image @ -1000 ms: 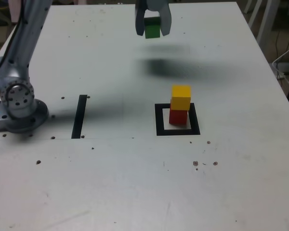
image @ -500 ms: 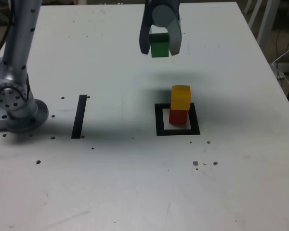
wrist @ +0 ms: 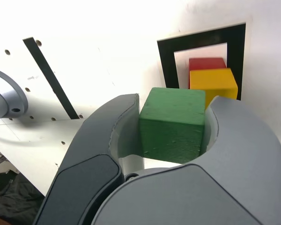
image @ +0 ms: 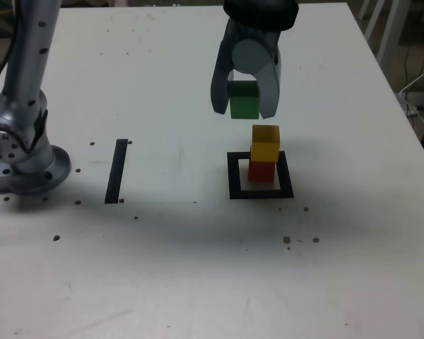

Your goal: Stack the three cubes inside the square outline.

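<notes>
You have one white table (image: 162, 268), its top marked with scattered dark spots. On it you have one straight black strip (image: 116, 171), on the exterior view's left. Beside the table, at the exterior view's right, you have one white cable (image: 418, 82), curved.

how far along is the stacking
Two of three cubes look placed: the yellow cube sits on the red cube, inside the square outline. In hand is the green cube, held between the gripper's fingers. Left: setting green on yellow and letting go.
</notes>
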{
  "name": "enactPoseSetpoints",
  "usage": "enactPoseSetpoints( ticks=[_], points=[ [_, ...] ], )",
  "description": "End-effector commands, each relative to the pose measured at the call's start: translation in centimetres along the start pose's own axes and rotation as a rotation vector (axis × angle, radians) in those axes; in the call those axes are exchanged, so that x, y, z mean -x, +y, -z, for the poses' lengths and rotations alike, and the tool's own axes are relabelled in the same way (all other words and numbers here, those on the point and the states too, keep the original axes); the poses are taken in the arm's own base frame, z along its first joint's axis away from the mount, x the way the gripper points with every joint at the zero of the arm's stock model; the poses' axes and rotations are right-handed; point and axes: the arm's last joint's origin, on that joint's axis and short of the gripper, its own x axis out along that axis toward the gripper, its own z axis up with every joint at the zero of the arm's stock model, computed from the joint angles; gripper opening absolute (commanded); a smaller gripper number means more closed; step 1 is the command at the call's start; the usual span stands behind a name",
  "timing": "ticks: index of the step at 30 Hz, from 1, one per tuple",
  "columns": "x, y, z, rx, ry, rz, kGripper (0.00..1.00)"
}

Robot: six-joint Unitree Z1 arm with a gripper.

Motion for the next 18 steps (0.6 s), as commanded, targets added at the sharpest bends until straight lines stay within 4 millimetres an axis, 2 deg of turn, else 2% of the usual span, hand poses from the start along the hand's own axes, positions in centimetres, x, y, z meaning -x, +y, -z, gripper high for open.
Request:
enactPoseSetpoints(
  ticks=[1, 18],
  points=[
    [-0.1, -0.4, -0.1, -0.003, 0.026, 0.006, 0.28],
    [-1.0, -1.1, -2.4, -0.023, 0.023, 0.016, 0.28]
  ],
)
